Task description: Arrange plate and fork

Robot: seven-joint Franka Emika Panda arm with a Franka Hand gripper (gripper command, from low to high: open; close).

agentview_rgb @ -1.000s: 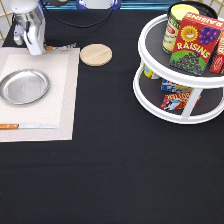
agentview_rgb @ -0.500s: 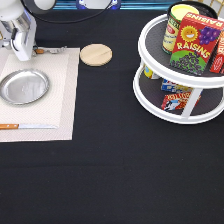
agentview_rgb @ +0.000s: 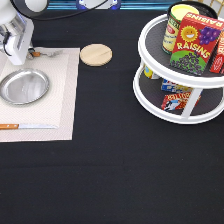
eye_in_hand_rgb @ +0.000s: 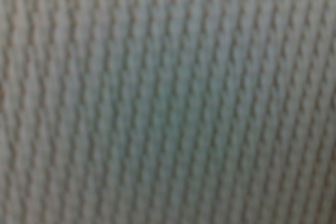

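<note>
The round silver plate (agentview_rgb: 24, 86) lies on the pale woven placemat (agentview_rgb: 60, 100) at the exterior view's left. The fork (agentview_rgb: 45, 52) is held in my gripper, low over the mat's top edge, above the plate, with its tines pointing right and its orange-brown handle end running in between the fingers. My gripper (agentview_rgb: 15, 56) is low over the mat's top left corner, right at the fork's handle and just above the plate's rim. The wrist view shows only the mat's weave (eye_in_hand_rgb: 168, 112) from very close.
A wooden-handled knife (agentview_rgb: 27, 126) lies along the mat's bottom edge. A round wooden coaster (agentview_rgb: 96, 54) sits just right of the mat. A white two-tier turntable (agentview_rgb: 165, 107) with a raisin box, a can and other packets stands at the right.
The gripper has moved left and lower along the mat's top edge. The fork seems to have shifted slightly left with it. Plate and knife have not moved.
</note>
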